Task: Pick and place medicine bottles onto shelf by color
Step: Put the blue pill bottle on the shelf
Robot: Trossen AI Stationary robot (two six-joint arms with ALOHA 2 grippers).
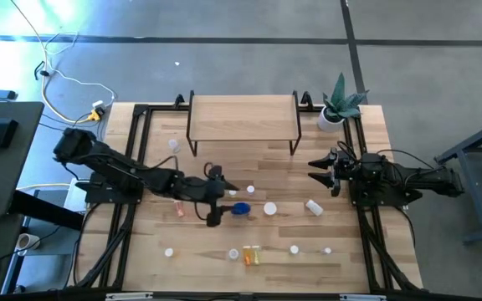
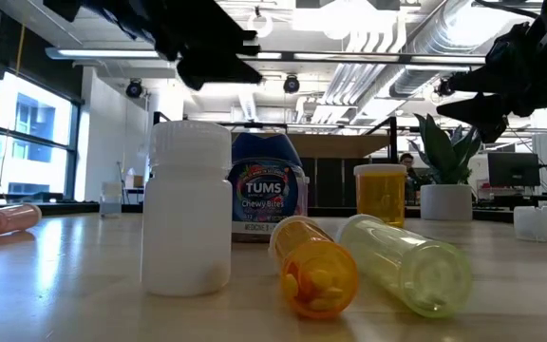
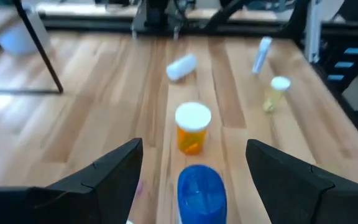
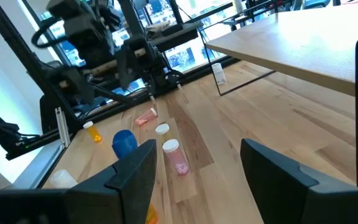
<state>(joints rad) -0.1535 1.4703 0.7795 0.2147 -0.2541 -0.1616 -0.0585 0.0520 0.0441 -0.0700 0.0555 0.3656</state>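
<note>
Blue-topped bottle (image 3: 201, 191) cut off by frame edge; small vials (image 1: 294, 248) too tiny to identify.

White bottle (image 2: 187, 206) upright beside Tums bottle (image 2: 268, 186); orange vial (image 2: 316, 266) lying, possibly touching yellow vial (image 2: 408, 262).

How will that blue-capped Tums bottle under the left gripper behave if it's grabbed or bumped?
The Tums bottle stands upright and squat, so it probably won't tip easily. Its glossy label may be slippery. It is wider than the nearby orange bottle, so the open left gripper likely has less room to spare around it.
</note>
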